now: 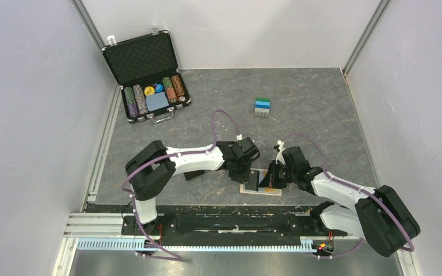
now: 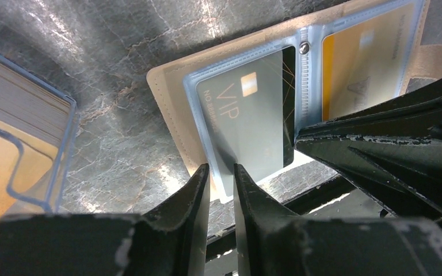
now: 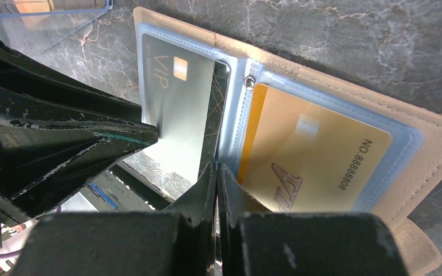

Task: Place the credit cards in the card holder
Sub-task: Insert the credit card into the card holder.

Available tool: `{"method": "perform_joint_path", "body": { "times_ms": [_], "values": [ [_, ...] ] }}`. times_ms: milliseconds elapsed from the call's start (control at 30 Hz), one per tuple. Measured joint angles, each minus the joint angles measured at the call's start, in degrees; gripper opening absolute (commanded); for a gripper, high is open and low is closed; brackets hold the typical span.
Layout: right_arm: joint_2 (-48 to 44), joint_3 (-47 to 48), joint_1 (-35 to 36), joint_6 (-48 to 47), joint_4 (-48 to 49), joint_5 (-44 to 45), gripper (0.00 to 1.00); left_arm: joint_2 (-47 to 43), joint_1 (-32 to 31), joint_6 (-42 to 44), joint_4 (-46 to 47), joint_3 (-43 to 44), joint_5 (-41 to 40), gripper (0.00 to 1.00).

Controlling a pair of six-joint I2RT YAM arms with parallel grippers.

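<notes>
Two cards [image 3: 316,155] sit inside open card holder [image 3: 437,161].

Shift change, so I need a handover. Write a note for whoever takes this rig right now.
Left claw: jaws a slit apart at the corner of a clear sleeve; grip unclear.
Right claw: shut, tips at the edge of the grey VIP card.
Card holder: lying open between the two claws.
Done: gold card seated in its sleeve.
To do: the grey VIP card is only partly in, so push it home. More cards sit stacked in the clear box.
</notes>
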Motion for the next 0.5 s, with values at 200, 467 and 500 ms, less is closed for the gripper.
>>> {"method": "perform_joint_path", "body": {
  "times_ms": [200,467,500],
  "values": [
    [0.07,0.00,0.00,0.02,0.02,-0.02,0.00,-0.02,-0.26,0.00,0.39,0.09,0.11,0.25],
    [-0.50,0.00,0.00,0.02,-0.28,0.00,0.01,-1.64,-0.35,0.00,1.62,0.09,0.52,0.22],
    [-0.96,0.00,0.00,0.02,-0.50,0.00,0.02,-2.12,-0.42,0.00,2.10,0.09,0.72,0.22]
  ]
}}
